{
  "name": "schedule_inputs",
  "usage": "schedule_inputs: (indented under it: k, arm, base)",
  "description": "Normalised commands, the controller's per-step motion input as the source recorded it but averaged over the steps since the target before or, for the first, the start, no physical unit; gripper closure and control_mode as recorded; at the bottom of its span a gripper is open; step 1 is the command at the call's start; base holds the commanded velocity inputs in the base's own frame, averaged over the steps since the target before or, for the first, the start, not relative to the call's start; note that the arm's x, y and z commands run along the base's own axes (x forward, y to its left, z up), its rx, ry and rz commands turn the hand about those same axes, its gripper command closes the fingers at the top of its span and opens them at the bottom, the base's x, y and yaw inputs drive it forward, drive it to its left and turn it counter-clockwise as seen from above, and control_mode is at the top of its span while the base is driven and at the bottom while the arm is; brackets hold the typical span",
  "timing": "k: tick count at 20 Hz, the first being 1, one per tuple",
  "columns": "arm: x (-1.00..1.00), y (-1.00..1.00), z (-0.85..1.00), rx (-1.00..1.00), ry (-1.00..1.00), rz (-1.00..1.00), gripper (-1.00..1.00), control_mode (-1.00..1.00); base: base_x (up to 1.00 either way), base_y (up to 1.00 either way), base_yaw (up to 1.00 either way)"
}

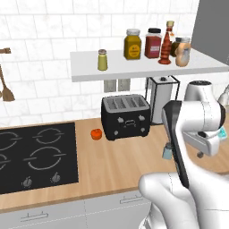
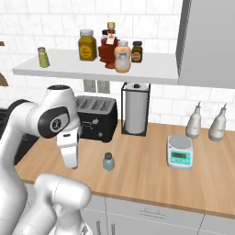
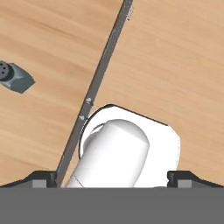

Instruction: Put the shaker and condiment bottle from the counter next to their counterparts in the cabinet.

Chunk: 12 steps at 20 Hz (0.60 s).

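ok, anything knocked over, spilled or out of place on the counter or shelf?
Nothing spilled or tipped. The shaker stands upright, alone on the counter, not yet beside the yellow-green shaker on the cabinet.

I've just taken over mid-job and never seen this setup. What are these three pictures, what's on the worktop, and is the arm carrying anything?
It's a white robot arm on a driving base in a rendered kitchen. Two pictures come from cameras behind it, left and right; the third looks down from its hand. The gripper is open and carries nothing. On the counter stand the small blue shaker, a toaster, a tomato, a paper towel holder and a kitchen scale. On the shelf the tan condiment bottle already stands beside the red bottle; the yellow-green shaker stands apart.
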Motion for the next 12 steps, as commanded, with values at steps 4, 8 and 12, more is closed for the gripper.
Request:
schedule_inputs:
  k: [4,8,12]
  arm:
    - [0.29,-0.06,-0.04,-0.04,0.00,0.02,-1.00,-1.00]
    - [0.00,0.00,-0.16,0.00,0.00,0.00,-1.00,-1.00]
    - [0.37,-0.09,-0.25,-0.01,-0.01,0.00,-1.00,-1.00]
  base:
    - [0.00,0.00,0.00]
    - [0.00,0.00,0.00]
    - [0.00,0.00,0.00]
